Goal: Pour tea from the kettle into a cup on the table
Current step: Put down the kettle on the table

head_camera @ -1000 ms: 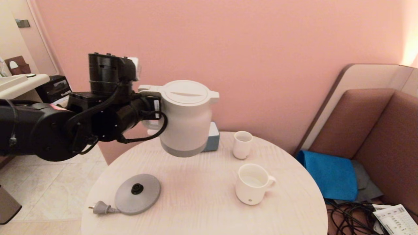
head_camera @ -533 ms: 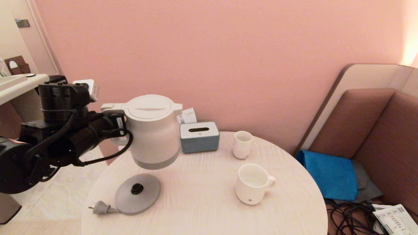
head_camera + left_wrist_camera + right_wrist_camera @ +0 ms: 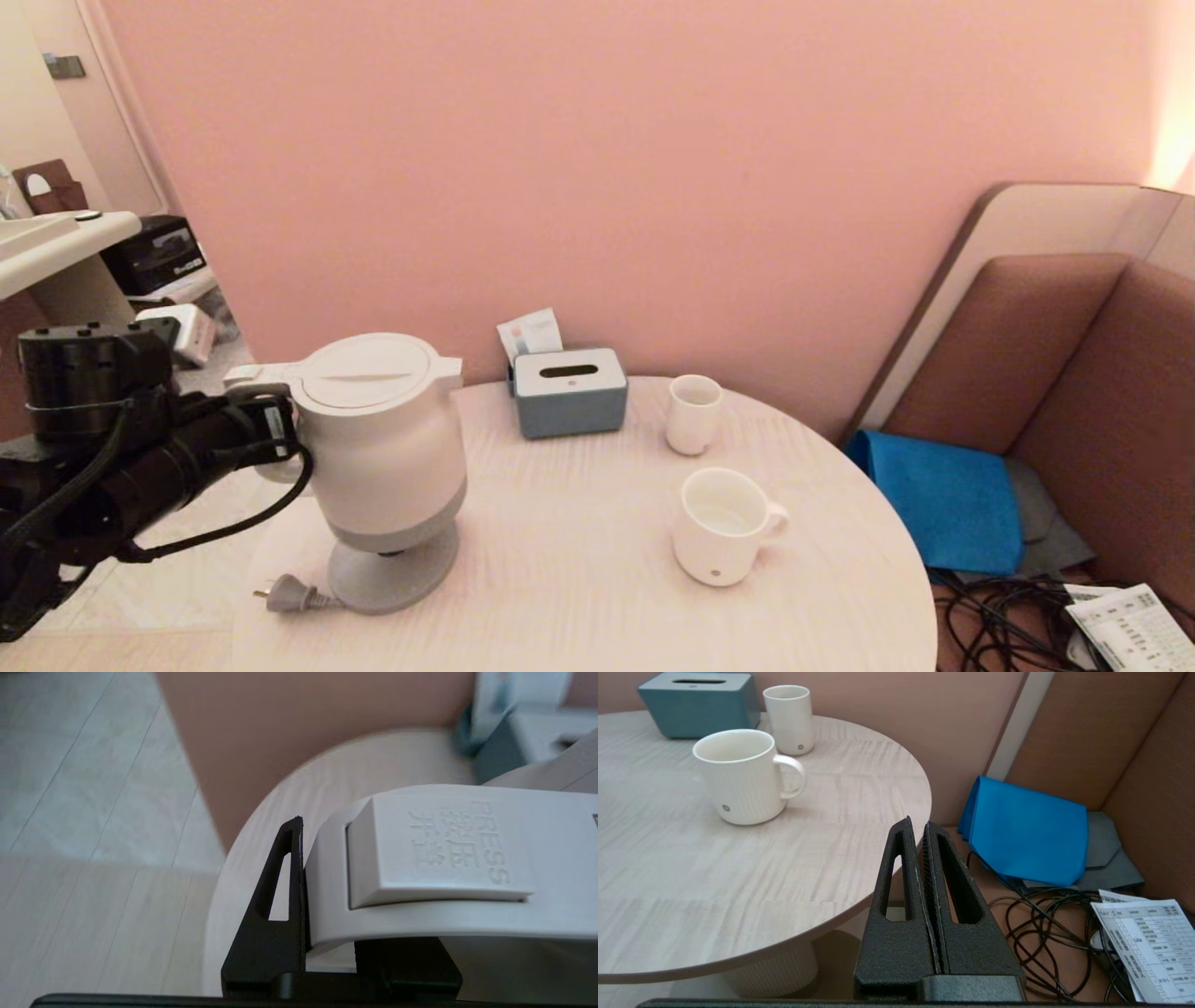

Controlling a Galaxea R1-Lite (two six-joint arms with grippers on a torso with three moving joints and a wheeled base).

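Note:
The white kettle (image 3: pixel 378 448) is upright at the table's (image 3: pixel 579 597) left side, directly over its round grey base (image 3: pixel 411 579). It is down on the base or just above it; I cannot tell which. My left gripper (image 3: pixel 271 434) is shut on the kettle's loop handle (image 3: pixel 439 858), with one black finger (image 3: pixel 292 868) pressed against the handle's side. The ribbed white cup (image 3: pixel 724 527) stands apart at the table's right, handle to the right, also seen as the mug (image 3: pixel 738 777). My right gripper (image 3: pixel 916 826) is shut and empty, parked beyond the table's right edge.
A blue-grey tissue box (image 3: pixel 569 392) and a smaller handleless cup (image 3: pixel 694 413) stand at the back of the table. The base's plug (image 3: pixel 289 594) lies at the front left. A blue cloth (image 3: pixel 943 499), cables (image 3: pixel 999 621) and a sofa are to the right.
My left arm has carried the kettle leftward and down, from high over the middle of the table to its grey base. The cup has not moved.

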